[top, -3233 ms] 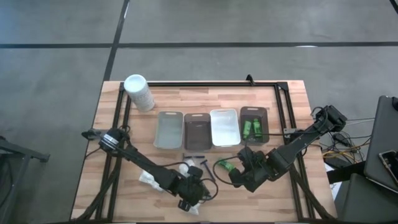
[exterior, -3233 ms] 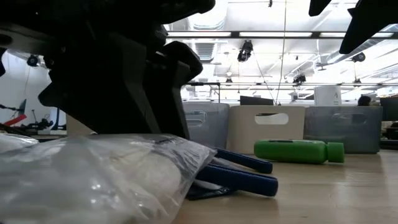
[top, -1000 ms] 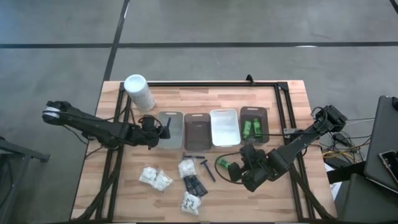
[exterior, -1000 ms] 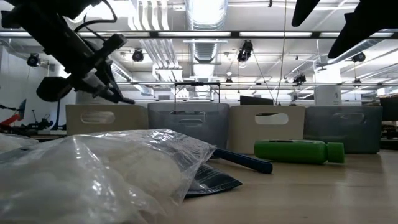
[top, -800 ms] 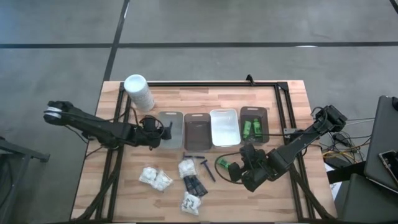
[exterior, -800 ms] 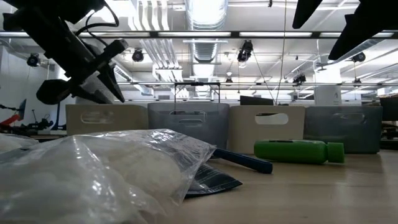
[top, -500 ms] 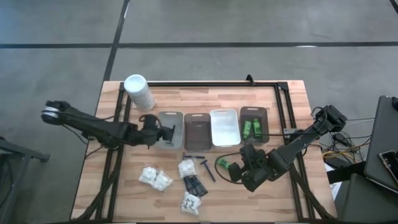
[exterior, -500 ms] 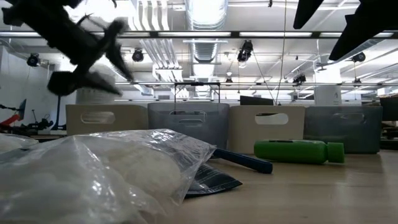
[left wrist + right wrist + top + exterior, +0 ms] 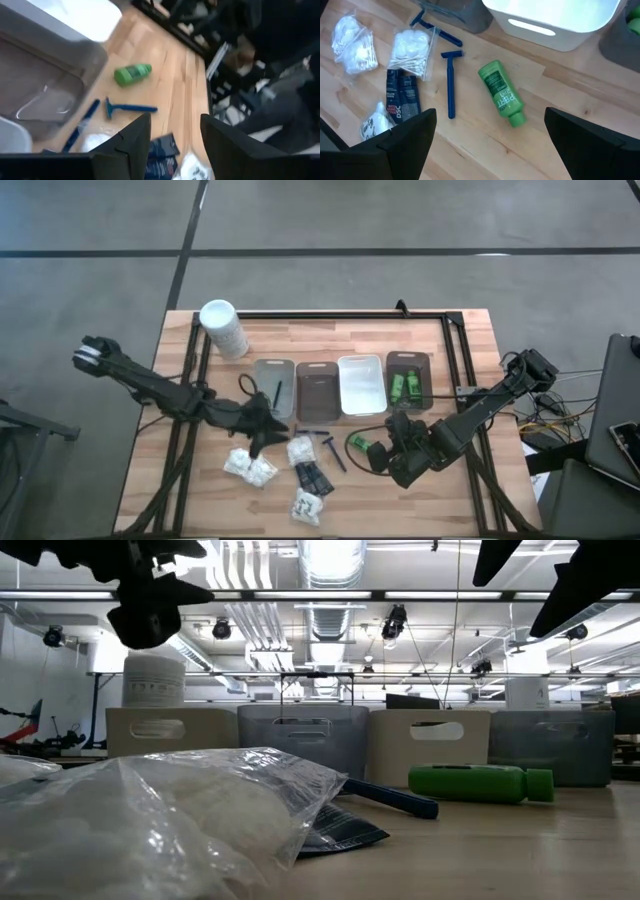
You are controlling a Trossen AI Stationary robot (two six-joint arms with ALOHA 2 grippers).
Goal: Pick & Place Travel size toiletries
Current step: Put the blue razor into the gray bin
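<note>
My left gripper [image 9: 262, 430] hangs open above the table, just near of the grey tray [image 9: 262, 370], in which one dark blue razor [image 9: 277, 392] lies. My right gripper [image 9: 385, 450] hovers wide open beside a green bottle [image 9: 361, 445] that lies on its side on the wood. Two more green bottles [image 9: 404, 387] lie in the rightmost tray. Two blue razors [image 9: 451, 82] [image 9: 432, 27], black sachets [image 9: 402, 95] and white crinkly packets [image 9: 250, 467] [image 9: 300, 450] [image 9: 307, 505] lie flat on the table near its near edge. In the left wrist view the open fingers [image 9: 132, 142] frame the black sachets and a white packet.
Four trays stand in a row: grey, brown [image 9: 318, 388], white [image 9: 361, 383] and dark [image 9: 420, 365]. A tall white container [image 9: 223, 327] stands at the far left corner. A black frame [image 9: 330, 314] runs along the table's edges. Bare wood lies near of the right arm.
My left gripper has moved from above the grey tray toward the near edge and a little right, and now hangs over the packets. The blue razor that it carried over the grey tray now lies in that tray. The right arm has kept still.
</note>
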